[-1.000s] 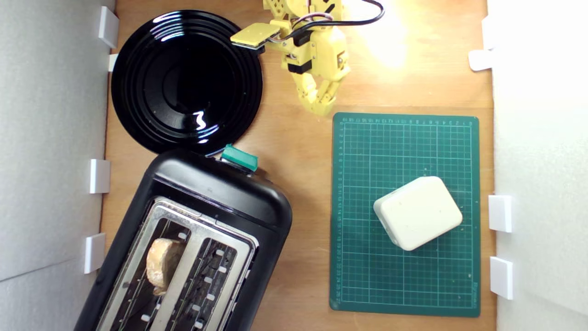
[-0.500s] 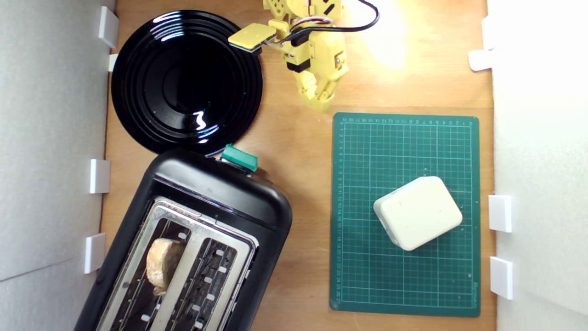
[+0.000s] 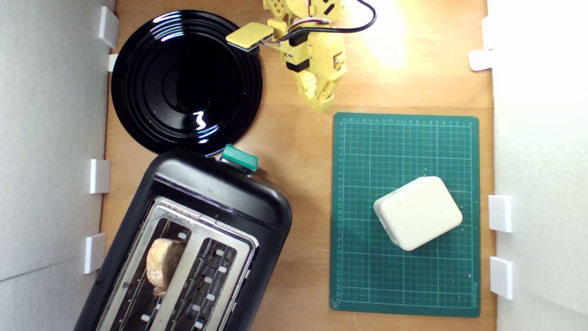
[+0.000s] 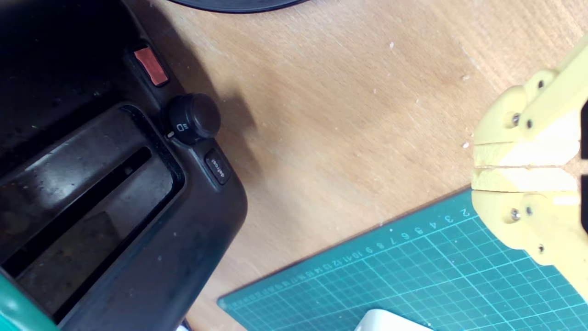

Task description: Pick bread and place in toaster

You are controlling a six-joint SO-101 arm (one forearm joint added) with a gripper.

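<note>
Bread (image 3: 161, 265), one piece in one toaster (image 3: 220, 195) slot, second slot empty, pincer (image 3: 320, 105) closed on nothing.

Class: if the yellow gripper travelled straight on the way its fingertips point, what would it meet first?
Probably the bare wooden table beside the green cutting mat; the closed yellow gripper points toward it, though its height is unclear.
</note>
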